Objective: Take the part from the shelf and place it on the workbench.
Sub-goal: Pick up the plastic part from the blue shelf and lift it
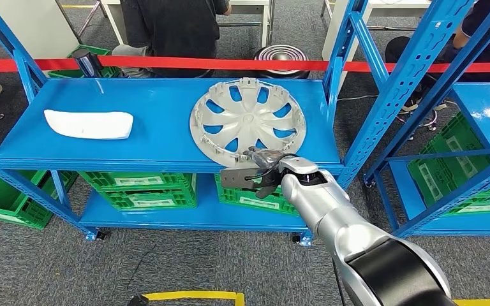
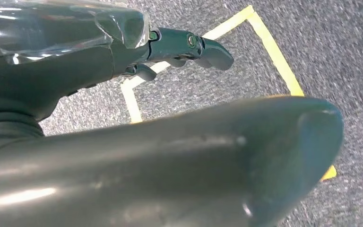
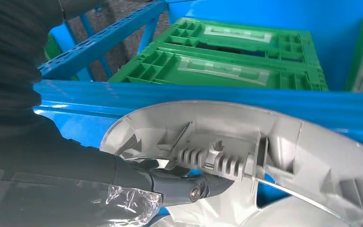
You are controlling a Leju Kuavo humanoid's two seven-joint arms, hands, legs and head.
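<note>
Right hand grips hubcap rim; underside ribs up close

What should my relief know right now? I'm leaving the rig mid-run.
Right hand: at the hubcap's near rim, fingers touching it; a firm grip can't be confirmed.
Left hand: hanging over the floor, holding nothing.
Hubcap: lying flat on the blue shelf, near edge at the shelf front.
White part: further left on the same shelf, untouched.
Done: reach to the hubcap.
Left: secure the grip, lift, carry to the workbench.
</note>
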